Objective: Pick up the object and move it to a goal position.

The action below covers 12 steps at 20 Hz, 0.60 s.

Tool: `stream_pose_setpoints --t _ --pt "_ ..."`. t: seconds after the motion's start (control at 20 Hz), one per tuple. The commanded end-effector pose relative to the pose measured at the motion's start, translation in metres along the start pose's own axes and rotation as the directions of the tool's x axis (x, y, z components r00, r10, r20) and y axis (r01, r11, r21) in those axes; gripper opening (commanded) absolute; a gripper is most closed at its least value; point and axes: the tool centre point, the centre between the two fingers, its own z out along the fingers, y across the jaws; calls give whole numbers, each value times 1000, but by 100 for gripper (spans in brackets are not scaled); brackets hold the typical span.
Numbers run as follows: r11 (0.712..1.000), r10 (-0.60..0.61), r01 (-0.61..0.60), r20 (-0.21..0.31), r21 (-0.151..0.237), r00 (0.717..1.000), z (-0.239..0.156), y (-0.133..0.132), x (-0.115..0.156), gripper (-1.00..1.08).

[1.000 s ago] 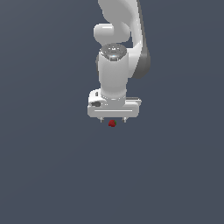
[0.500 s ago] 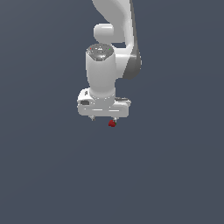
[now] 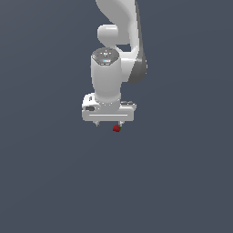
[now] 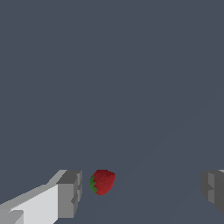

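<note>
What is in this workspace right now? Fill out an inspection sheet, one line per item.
Surface: plain dark grey floor, no markings seen.
Job's thing: one small red strawberry with a green cap, lying between the fingers, close beside one finger and far from the other.
Clutter: nothing seen.
Gripper: white gripper open, pointing down, jaws wide apart around the strawberry; not closed on it.
Cables: nothing seen.
Surroundings: only the white arm above; no goal marker seen.
</note>
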Motion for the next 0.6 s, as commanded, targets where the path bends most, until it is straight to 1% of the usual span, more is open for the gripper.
stream_pose_setpoints --t 0.0,0.3,0.4,0.55 --pt "999 -37 37 2 -1 999 4 -1 -2 100" --pt "986 -166 166 9 -1 986 17 -4 -11 100" --pt "975 -220 220 12 0 975 22 -5 -14 100" --pt "952 -305 305 16 2 952 31 -7 -20 100"
